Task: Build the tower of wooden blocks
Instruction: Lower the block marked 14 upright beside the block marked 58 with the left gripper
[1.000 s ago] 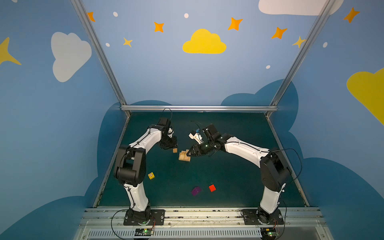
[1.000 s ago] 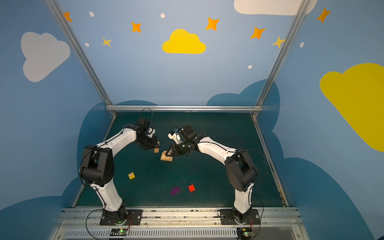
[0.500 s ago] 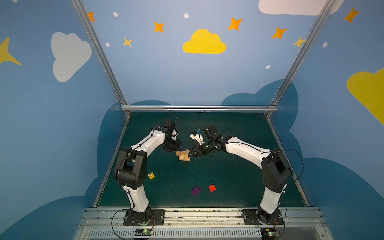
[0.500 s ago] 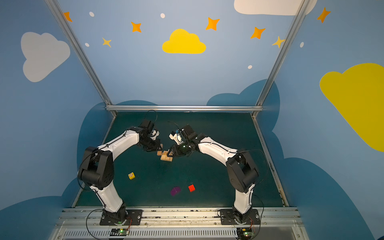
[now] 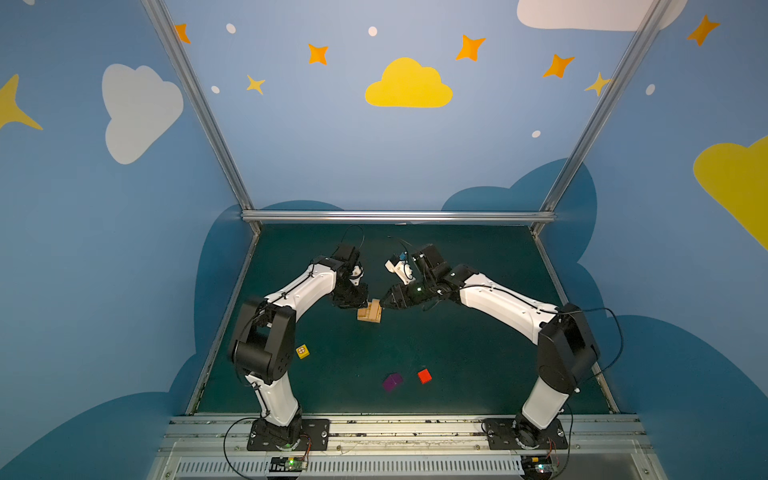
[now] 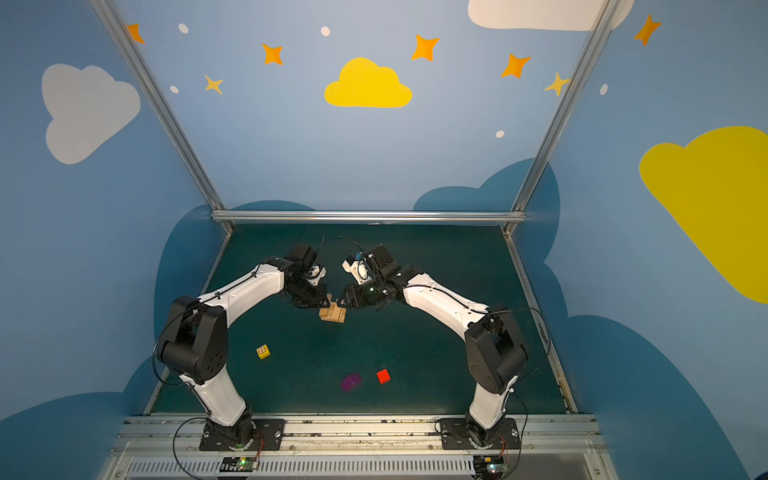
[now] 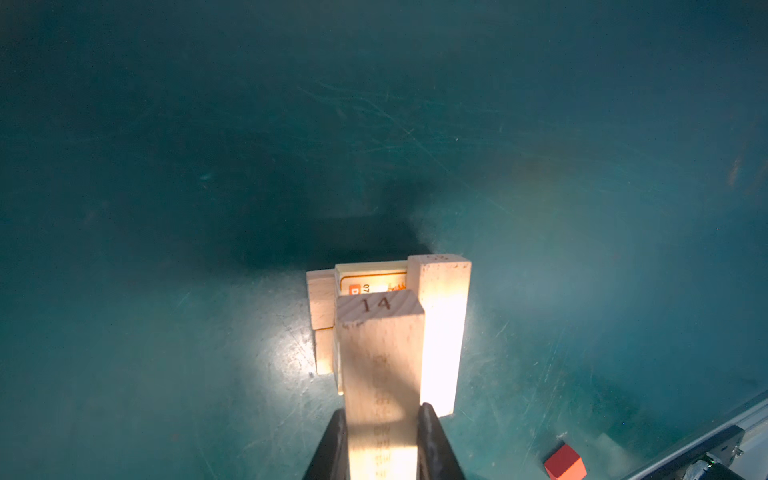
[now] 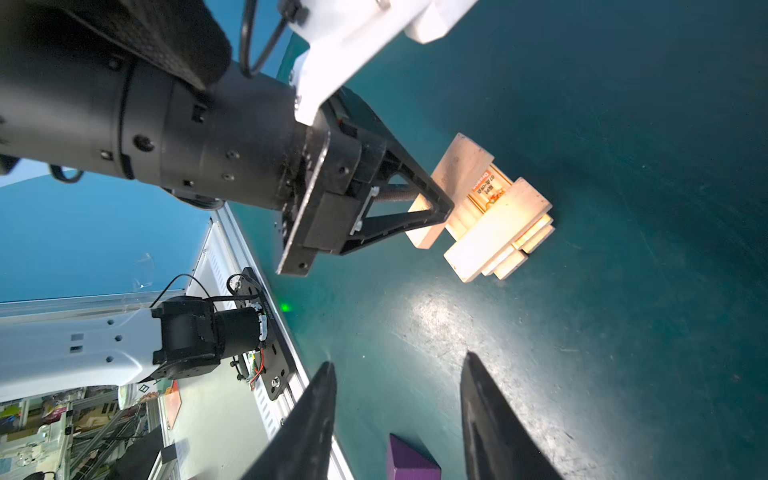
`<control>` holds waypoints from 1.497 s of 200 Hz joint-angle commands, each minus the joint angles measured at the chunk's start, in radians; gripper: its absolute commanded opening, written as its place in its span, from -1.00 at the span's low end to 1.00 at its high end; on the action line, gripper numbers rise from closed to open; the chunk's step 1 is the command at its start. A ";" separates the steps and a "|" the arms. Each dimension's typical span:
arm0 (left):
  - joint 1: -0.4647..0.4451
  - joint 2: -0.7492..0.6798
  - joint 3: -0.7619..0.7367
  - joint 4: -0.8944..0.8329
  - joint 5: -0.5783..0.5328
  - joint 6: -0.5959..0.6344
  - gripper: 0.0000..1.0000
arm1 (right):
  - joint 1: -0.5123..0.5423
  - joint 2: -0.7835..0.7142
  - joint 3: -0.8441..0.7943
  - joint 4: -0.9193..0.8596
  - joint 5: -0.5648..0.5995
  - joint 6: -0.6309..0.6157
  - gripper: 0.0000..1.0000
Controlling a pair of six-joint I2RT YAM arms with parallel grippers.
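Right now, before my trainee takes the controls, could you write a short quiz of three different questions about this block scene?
1. True or false: the right hand is shut on a block.
2. Which number is printed on the end of the plank that the left hand grips above the tower? A) 14 B) 41 C) 7
3. Which colour of loose cube lies closest to the left arm?

Key
1. False: its jaws stand open and hold nothing.
2. A
3. Yellow: the yellow cube lies beside that arm.
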 commanded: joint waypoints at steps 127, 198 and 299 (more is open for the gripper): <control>-0.005 0.035 0.031 0.004 -0.012 0.008 -0.52 | -0.002 -0.026 -0.016 -0.002 -0.001 -0.002 -0.11; -0.005 0.052 0.045 0.005 -0.014 0.012 -0.50 | -0.002 -0.017 -0.027 0.010 -0.012 -0.002 -0.11; -0.006 0.094 0.065 -0.010 -0.001 0.012 -0.48 | -0.005 0.012 -0.014 0.015 -0.028 -0.006 -0.11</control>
